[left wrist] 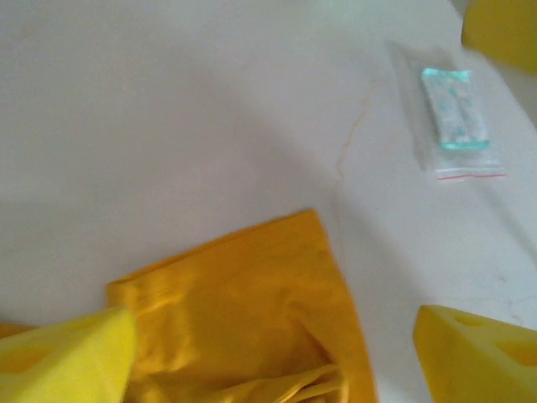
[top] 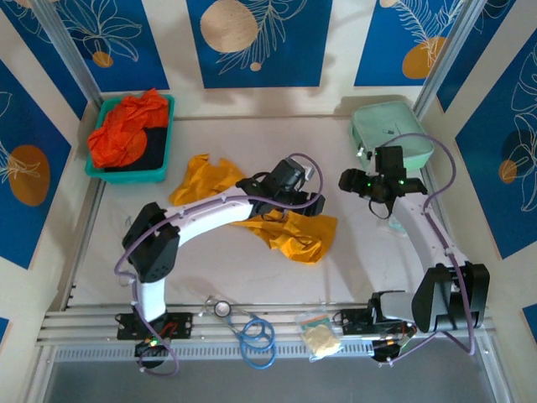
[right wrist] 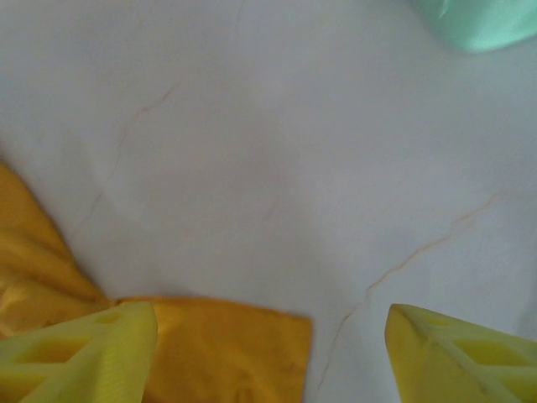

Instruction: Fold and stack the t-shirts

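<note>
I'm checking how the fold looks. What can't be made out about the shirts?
Middle of the yellow shirt: overhead view, under the left arm.
How many red shirts are in the tray: overhead view, bunched together.
Rest of the yellow shirt: left wrist view, cut by the bottom edge.
Contents of the small bag: left wrist view, blurred.

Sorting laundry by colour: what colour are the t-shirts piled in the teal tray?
Bright red-orange. The t-shirts in the tray show best in the top external view.

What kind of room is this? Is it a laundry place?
Probably a robot practice booth, not a laundry: two robot arms are bolted to a white table, with a yellow t-shirt and a tray of red ones to fold.
</note>
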